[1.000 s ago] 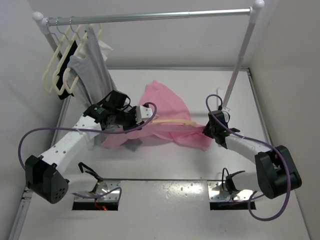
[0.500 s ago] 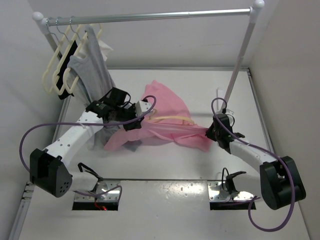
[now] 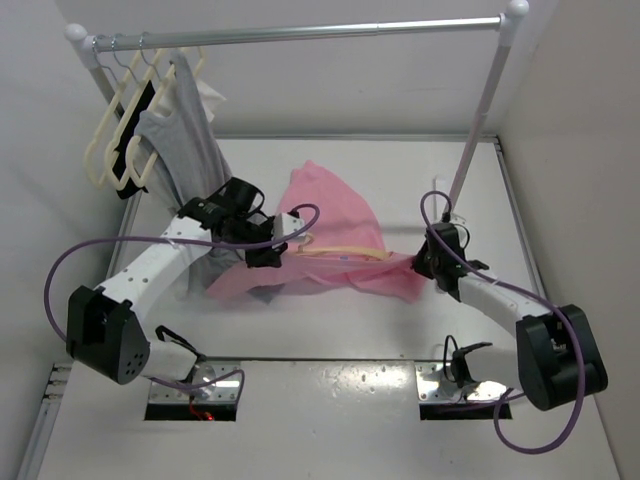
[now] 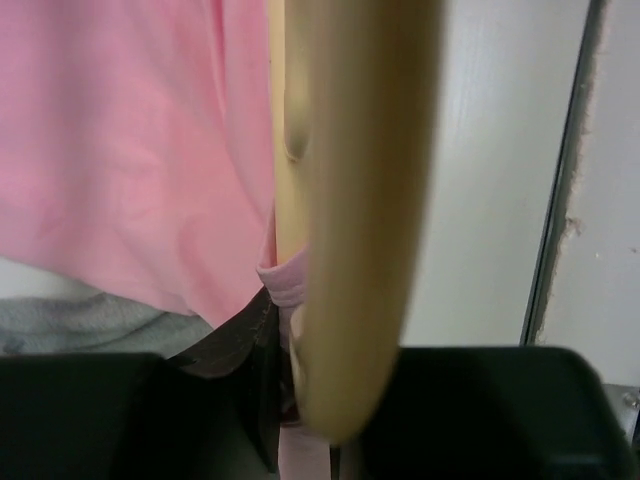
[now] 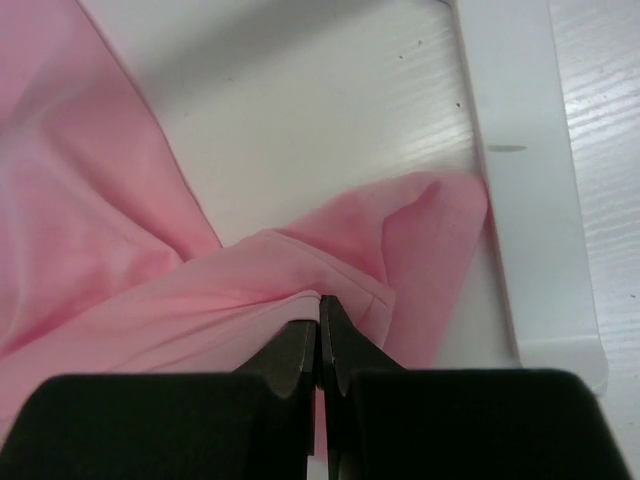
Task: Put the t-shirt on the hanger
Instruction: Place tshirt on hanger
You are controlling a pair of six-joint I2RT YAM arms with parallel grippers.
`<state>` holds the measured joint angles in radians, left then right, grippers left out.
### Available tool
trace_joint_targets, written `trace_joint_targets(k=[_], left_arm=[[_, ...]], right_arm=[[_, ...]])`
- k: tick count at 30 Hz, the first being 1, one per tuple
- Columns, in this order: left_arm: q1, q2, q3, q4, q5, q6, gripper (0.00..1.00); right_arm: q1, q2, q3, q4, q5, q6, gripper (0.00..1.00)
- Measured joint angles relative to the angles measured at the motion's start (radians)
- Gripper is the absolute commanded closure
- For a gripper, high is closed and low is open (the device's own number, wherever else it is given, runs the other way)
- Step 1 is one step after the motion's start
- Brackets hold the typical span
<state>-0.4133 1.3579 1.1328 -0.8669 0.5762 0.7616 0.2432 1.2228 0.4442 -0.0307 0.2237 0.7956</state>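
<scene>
While the pink t-shirt (image 3: 335, 205) lies bunched on the white table (image 3: 400, 170) between the arms, the peach-beige hanger (image 3: 345, 254) is clamped against it by the left gripper (image 3: 280, 243), and its edge is pinched by the closed right gripper (image 3: 425, 262).

We find no readable text, label, brand, number or sign in any view.

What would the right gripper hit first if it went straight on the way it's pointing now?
The t-shirt: the right gripper is shut on its fold, and more pink cloth bunches just ahead. Past that looks like bare table, though depth is unclear.
</scene>
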Motion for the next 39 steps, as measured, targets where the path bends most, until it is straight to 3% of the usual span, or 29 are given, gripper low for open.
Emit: trace_joint_targets(k=[9, 16, 23, 32, 39], left_arm=[[-0.012, 0.0, 0.022, -0.114, 0.058, 0.166, 1.0], [-0.022, -0.004, -0.023, -0.001, -0.014, 0.048, 1.0], [-0.064, -0.004, -0.026, 0.09, -0.104, -0.059, 1.0], [-0.213, 0.022, -0.014, 0.089, -0.232, -0.14, 1.0], [-0.257, 0.037, -0.006, 0.097, -0.336, -0.144, 1.0]], right_arm=[[-0.003, 0.079, 0.059, 0.072, -0.058, -0.13, 1.0], [-0.015, 0.0, 0.059, 0.108, -0.136, -0.257, 1.0], [-0.02, -0.136, 0.051, 0.105, -0.313, -0.412, 1.0], [-0.031, -0.114, 0.181, 0.074, -0.562, -0.479, 1.0], [-0.032, -0.208, 0.217, 0.043, -0.592, -0.533, 1.0]])
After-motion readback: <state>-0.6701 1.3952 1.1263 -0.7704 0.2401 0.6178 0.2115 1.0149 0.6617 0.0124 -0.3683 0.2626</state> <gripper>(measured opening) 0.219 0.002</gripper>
